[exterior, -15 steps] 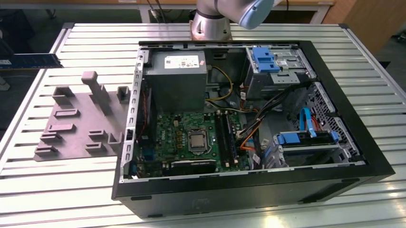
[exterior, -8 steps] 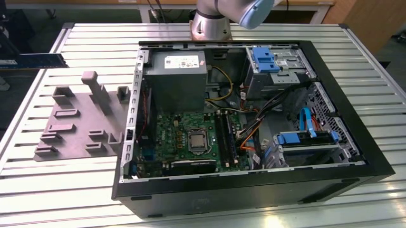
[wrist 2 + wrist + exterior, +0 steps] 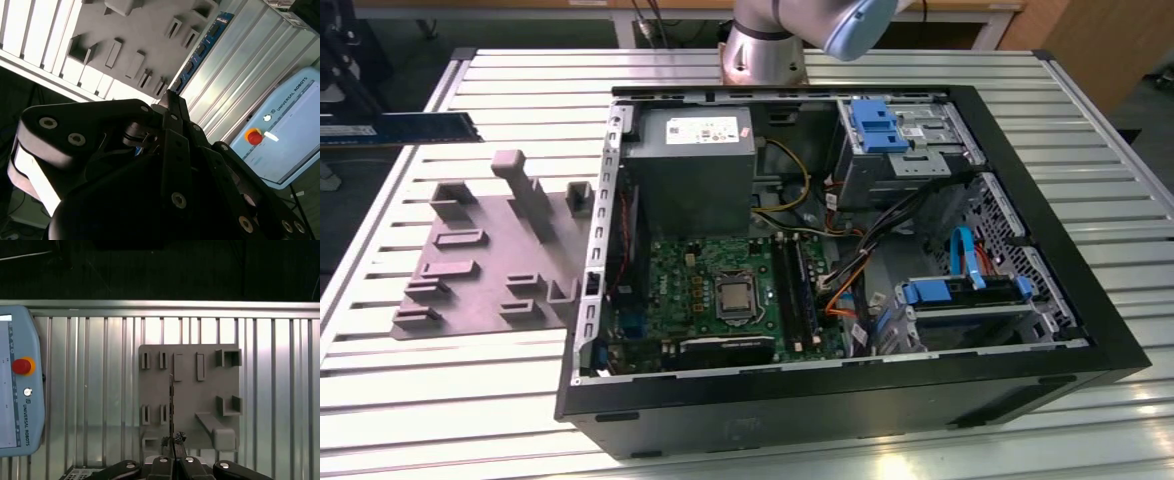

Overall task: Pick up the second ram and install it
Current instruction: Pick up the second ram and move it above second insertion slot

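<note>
Here, an open desktop computer case [image 3: 854, 400] lies on its side on a slatted aluminium table [image 3: 454, 400]. It takes up the middle of the table and most of the side toward the exterior view's right. Inside it are a green motherboard [image 3: 720, 290], a grey power supply [image 3: 687, 160] and blue drive brackets [image 3: 874, 125].

A grey fixture plate [image 3: 467, 260] with raised blocks and slots lies flat beside the case, toward the table's edge at the exterior view's left. The robot arm's base [image 3: 767, 50] stands at the table's far edge, behind the case.

The second ram [image 3: 414, 128], a thin blue memory stick with dark chips, hangs in the air over the far corner of the table at the exterior view's left, lifted clear of the plate.

In the second wrist view the gripper [image 3: 170, 97] is clenched partway along the stick [image 3: 202, 47], with its black fingers pressed together around it. One end of the stick reaches out over the plate [image 3: 140, 30] and the table's slats [image 3: 240, 65].

In the first wrist view the stick [image 3: 171, 400] is seen edge-on as a thin dark line rising from the gripper [image 3: 173, 440] above the plate [image 3: 200, 395].

A pale blue teach pendant [image 3: 17, 385] with a red button [image 3: 22, 366] rests on the table near the plate. Beyond the table's edge the room is dark.
</note>
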